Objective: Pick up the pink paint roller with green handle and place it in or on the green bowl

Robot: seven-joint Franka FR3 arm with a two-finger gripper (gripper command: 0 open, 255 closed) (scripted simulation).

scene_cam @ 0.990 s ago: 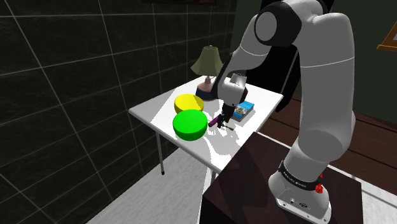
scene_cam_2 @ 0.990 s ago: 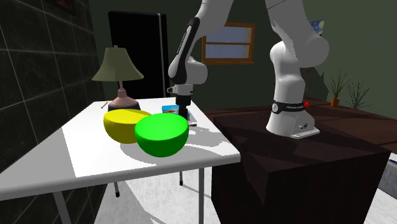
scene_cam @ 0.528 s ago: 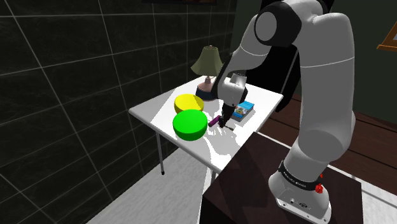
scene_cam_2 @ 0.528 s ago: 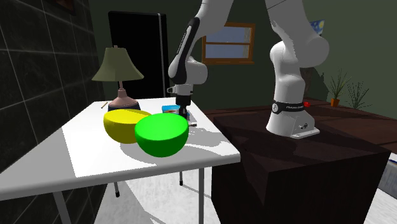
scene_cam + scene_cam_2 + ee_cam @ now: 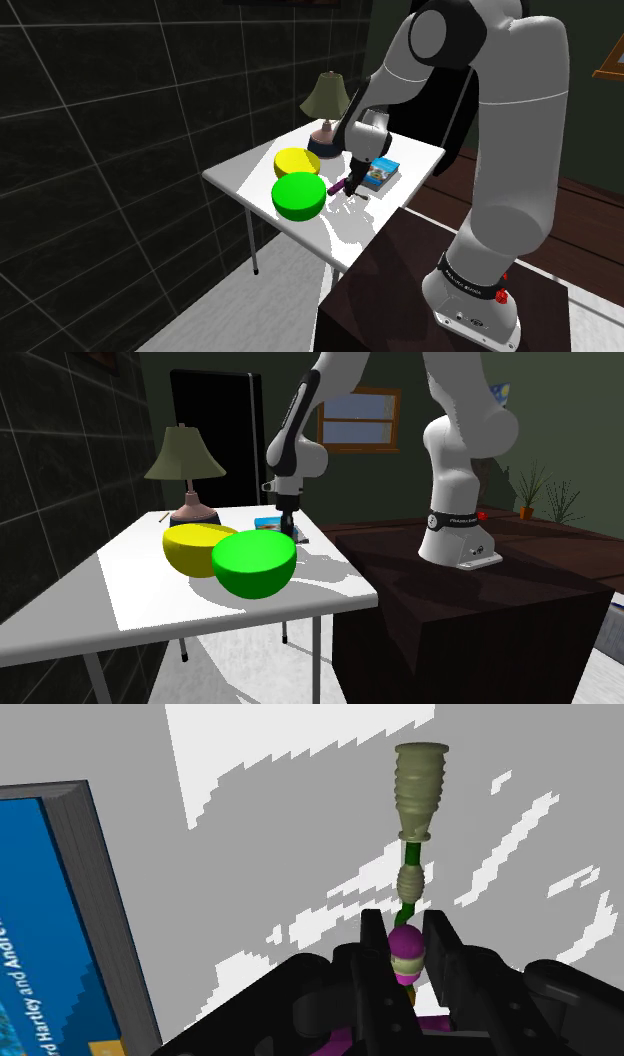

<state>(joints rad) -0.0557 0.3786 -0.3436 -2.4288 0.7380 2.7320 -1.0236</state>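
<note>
You have the paint roller (image 5: 405, 954) in the gripper (image 5: 404, 922). In the wrist view the two black fingers (image 5: 372, 942) stand close on either side of its pink-and-magenta end and press against it, so the jaws are pinching the roller. From that clasped end a thin green stem runs out past the fingertips to a ribbed, olive-grey grip, which lies over the pale table (image 5: 300, 794) well beyond the jaws. You cannot tell whether the roller touches the table. Just beside the gripper lies a book (image 5: 50, 934) with a blue cover and a dark grey edge.

In the shoulder view, look just right of the picture's middle: the gripper (image 5: 352, 190) points down over the white table (image 5: 240, 178). The roller (image 5: 339, 187) shows as a small purple piece at the fingertips, just right of the green bowl (image 5: 298, 196) and apart from it. The yellow bowl (image 5: 297, 161) sits directly above the green one in the frame, the lamp (image 5: 326, 104) is farther up, and the book (image 5: 381, 173) is to the gripper's right.

In the second exterior view the green bowl (image 5: 254, 564) is left of centre, in front of the yellow bowl (image 5: 192, 547). The gripper (image 5: 288, 532) hangs just behind and right of the green bowl's rim.
</note>
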